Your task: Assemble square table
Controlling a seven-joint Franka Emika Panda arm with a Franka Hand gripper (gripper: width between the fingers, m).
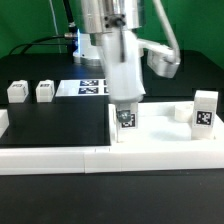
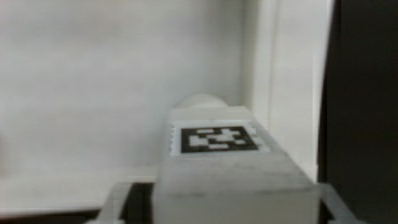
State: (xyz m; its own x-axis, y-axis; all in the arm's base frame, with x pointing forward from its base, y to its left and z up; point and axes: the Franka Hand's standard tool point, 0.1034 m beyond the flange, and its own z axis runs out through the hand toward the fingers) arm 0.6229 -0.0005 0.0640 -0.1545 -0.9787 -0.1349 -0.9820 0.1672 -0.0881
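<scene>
My gripper [image 1: 125,104] is shut on a white table leg [image 1: 127,118] with a black-white tag and holds it upright over the corner of the square tabletop [image 1: 165,132] on the exterior view's left. In the wrist view the leg [image 2: 217,150] fills the space between the fingers [image 2: 121,196], with the tabletop's flat white face [image 2: 107,90] and its raised rim [image 2: 294,70] beyond it. I cannot tell whether the leg touches the top. A second leg [image 1: 205,108] stands on the tabletop's far right, with a smaller white piece [image 1: 180,112] beside it.
Two more white legs [image 1: 18,92] [image 1: 44,91] lie on the black table at the exterior view's left. The marker board [image 1: 88,87] lies behind the arm. A long low white border rail [image 1: 60,158] runs along the front.
</scene>
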